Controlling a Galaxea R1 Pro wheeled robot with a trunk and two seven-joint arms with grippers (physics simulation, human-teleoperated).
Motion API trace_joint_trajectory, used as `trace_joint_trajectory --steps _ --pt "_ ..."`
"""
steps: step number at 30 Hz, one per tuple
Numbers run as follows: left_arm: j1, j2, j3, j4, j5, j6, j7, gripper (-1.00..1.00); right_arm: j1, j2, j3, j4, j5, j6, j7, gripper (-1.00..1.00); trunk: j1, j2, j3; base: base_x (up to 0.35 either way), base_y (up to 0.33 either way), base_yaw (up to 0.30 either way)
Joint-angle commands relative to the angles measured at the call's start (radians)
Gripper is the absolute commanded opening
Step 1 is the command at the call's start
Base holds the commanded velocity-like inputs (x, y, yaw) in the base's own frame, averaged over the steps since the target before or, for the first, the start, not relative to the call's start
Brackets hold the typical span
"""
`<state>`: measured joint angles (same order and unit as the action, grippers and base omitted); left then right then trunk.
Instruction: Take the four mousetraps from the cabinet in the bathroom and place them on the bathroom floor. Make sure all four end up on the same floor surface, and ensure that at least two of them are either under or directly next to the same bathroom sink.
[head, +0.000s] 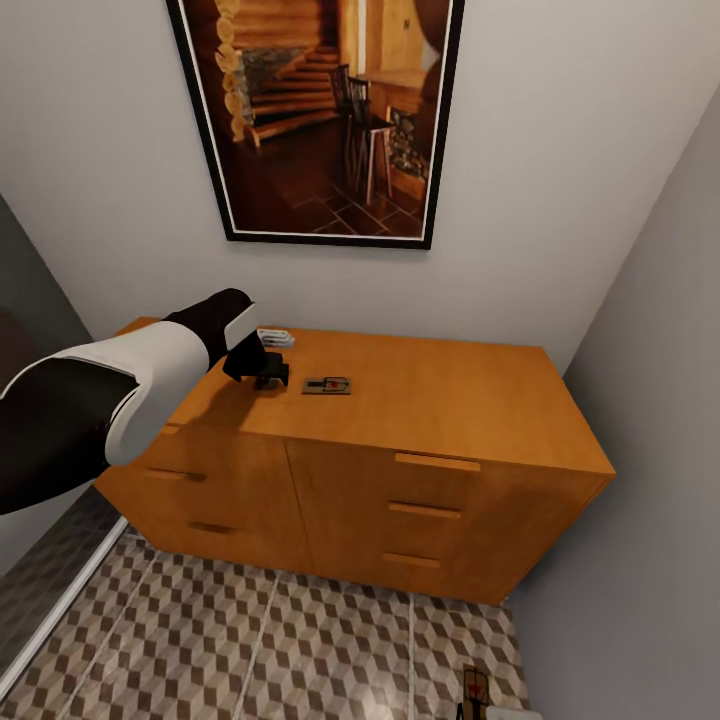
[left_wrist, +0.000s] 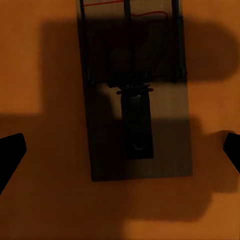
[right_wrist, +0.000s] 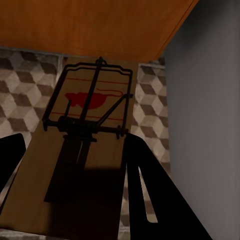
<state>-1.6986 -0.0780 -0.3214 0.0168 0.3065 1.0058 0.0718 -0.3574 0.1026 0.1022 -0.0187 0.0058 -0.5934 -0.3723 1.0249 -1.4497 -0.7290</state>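
Observation:
The orange-brown cabinet stands against the pale wall. One mousetrap lies flat on its top. My left gripper hovers just left of it, low over the wood. In the left wrist view a mousetrap lies in shadow on the cabinet top, between the widely open fingertips. My right gripper is shut on another mousetrap, held above the cube-patterned bathroom floor close to the cabinet's base. That trap also peeks in at the head view's lower edge. The sink is out of view.
A small white object lies on the cabinet top behind my left gripper. A framed picture hangs above. A grey wall closes the right side, and a dark panel runs along the left. Tiled floor lies open in front.

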Motion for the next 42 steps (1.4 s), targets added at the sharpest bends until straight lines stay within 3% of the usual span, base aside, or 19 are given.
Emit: trace_joint_trajectory --steps 1,10,11,34,37,42 --pt "0.002 0.000 0.002 0.006 0.017 0.000 0.006 1.00 0.000 0.000 0.008 0.001 -0.003 -0.002 -0.003 -1.00 0.000 0.000 -0.001 0.000 0.000 0.000" --pt "0.002 0.000 0.002 0.006 0.017 0.000 0.006 1.00 -0.001 0.000 0.008 0.001 -0.003 -0.002 -0.003 -1.00 0.000 0.000 -0.001 0.000 0.000 0.000" --pt "0.002 0.000 0.002 0.006 0.017 0.000 0.006 -1.00 -0.001 0.000 0.008 0.000 -0.003 -0.002 -0.003 -1.00 0.000 0.000 -0.001 0.000 0.000 0.000" --pt "0.003 0.001 0.004 -0.002 0.017 0.001 0.007 -1.00 0.000 0.000 0.008 0.001 -0.003 -0.002 -0.003 -1.00 0.000 0.000 -0.001 0.000 0.000 0.000" --pt "0.004 0.005 0.008 -0.049 0.017 0.003 0.009 -1.00 0.000 0.000 0.008 0.001 -0.003 -0.001 -0.003 -1.00 0.000 0.000 -0.001 0.000 0.000 0.000" --pt "0.004 0.023 0.013 -0.204 0.017 0.011 0.012 -1.00 -0.001 0.000 0.008 0.001 -0.003 0.000 -0.003 -1.00 0.000 0.000 -0.001 0.000 0.000 0.000"
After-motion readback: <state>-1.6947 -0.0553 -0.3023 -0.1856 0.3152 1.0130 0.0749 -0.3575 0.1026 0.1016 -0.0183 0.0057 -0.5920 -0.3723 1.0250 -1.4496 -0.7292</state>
